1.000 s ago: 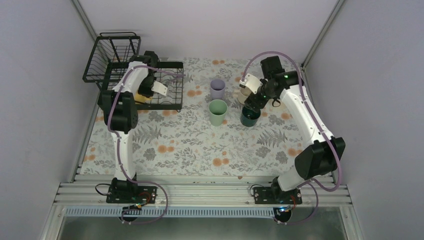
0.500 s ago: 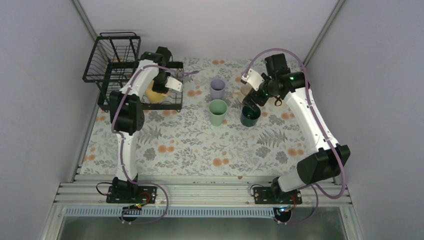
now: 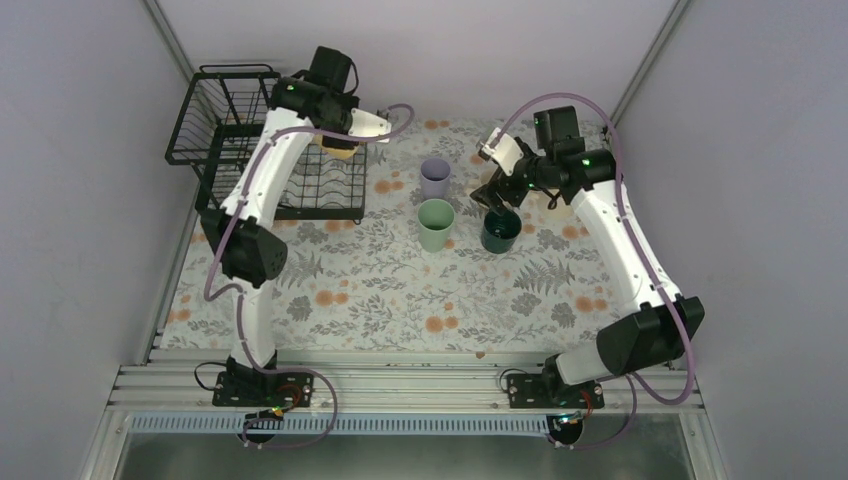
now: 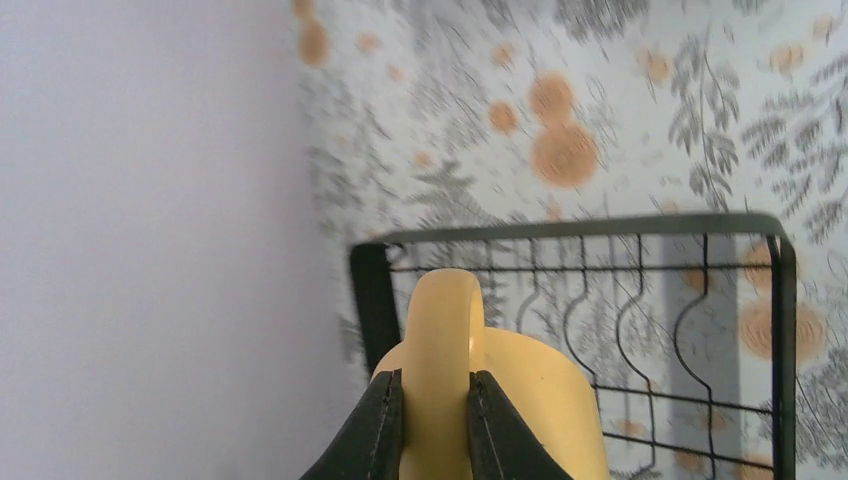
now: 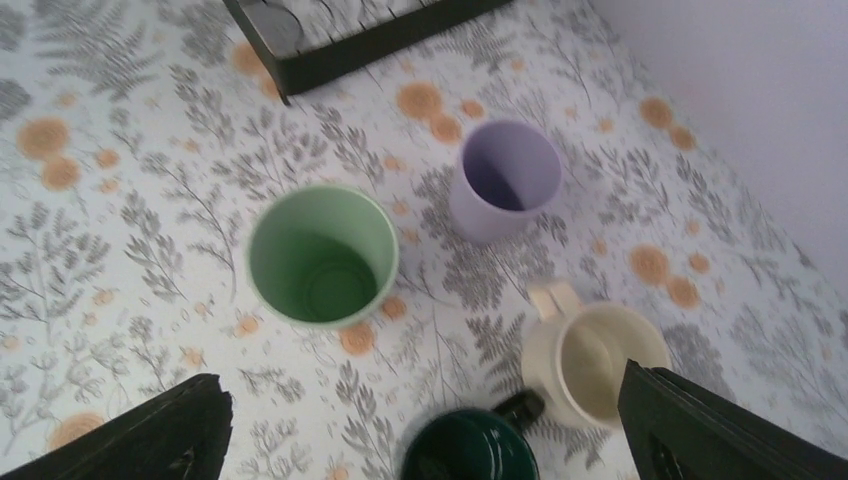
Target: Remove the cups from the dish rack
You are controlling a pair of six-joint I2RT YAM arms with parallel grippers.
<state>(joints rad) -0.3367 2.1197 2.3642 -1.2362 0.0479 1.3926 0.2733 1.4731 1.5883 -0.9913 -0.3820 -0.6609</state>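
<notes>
We grip the rigid, likely slick yellow mug (image 4: 540, 400) by its handle (image 4: 441, 315), left jaws clenched; right jaws released

The table (image 3: 330, 300) is covered in a pale print of grey ferns and orange flowers. At its far left stands the black wire dish rack (image 3: 300, 213). Right of it, near the middle, a lavender tumbler (image 3: 435, 178) stands just beyond a mint-green tumbler (image 3: 436, 224). Further right a dark teal mug (image 3: 500, 233) sits just in front of a cream mug (image 5: 593, 362), all upright.
</notes>
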